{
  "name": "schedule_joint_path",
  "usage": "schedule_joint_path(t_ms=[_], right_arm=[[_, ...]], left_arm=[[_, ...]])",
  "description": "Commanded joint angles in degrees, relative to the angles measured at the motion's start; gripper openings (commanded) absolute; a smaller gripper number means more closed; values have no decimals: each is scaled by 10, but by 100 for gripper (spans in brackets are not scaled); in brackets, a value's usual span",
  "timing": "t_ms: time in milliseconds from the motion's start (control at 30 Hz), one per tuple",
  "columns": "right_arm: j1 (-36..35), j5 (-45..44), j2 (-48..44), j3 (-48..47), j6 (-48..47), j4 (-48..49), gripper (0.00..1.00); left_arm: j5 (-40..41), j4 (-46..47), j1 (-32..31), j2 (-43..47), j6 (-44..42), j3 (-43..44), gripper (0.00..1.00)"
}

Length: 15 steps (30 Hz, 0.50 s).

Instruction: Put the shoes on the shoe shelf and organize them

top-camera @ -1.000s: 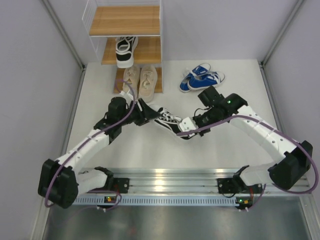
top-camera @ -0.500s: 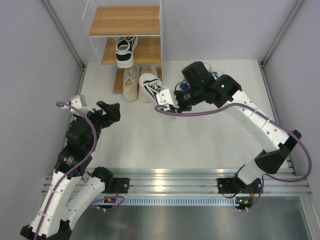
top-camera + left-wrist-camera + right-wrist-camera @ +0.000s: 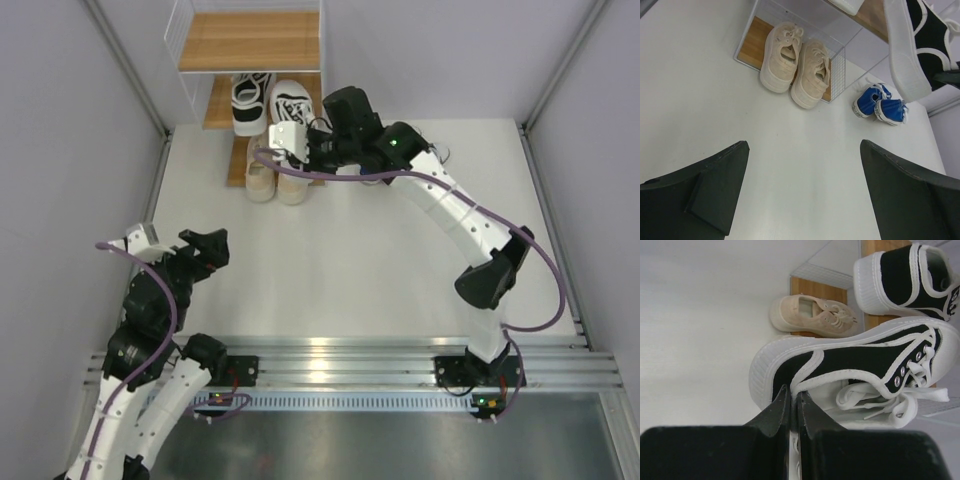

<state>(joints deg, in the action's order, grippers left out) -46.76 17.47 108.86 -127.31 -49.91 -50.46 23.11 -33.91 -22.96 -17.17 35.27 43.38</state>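
White tabletop (image 3: 340, 270), grey side walls (image 3: 60, 120), aluminium rail (image 3: 340, 355) along near edge

White table with a stepped shoe shelf at its far left

We see the white table (image 3: 330, 260) carrying the shoe shelf (image 3: 250, 40) at its far-left side, against the far wall. On the shelf's lowest wooden board a beige pair (image 3: 262, 175) lies side by side, the shoes' near ends past the board's near edge. On the middle board rests one black-and-white shoe (image 3: 250, 100). A blue pair (image 3: 880, 104) lies directly on the table, just right of the shelf.
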Motion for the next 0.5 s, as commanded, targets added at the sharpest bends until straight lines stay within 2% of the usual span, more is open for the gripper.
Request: schedule_joint_path(t_ms=[0,233,467], right_arm=[[-8,-60,22,-55,3,120,0],[-6,-129,62,-64,-26,182,0],[11,-143,84,-64,-55,234,0]], left_arm=[[9,-6,2,13,8,0,98],[3,-7,2,29,21,-13,98],[-11,-6,2,32,32,-19,98]])
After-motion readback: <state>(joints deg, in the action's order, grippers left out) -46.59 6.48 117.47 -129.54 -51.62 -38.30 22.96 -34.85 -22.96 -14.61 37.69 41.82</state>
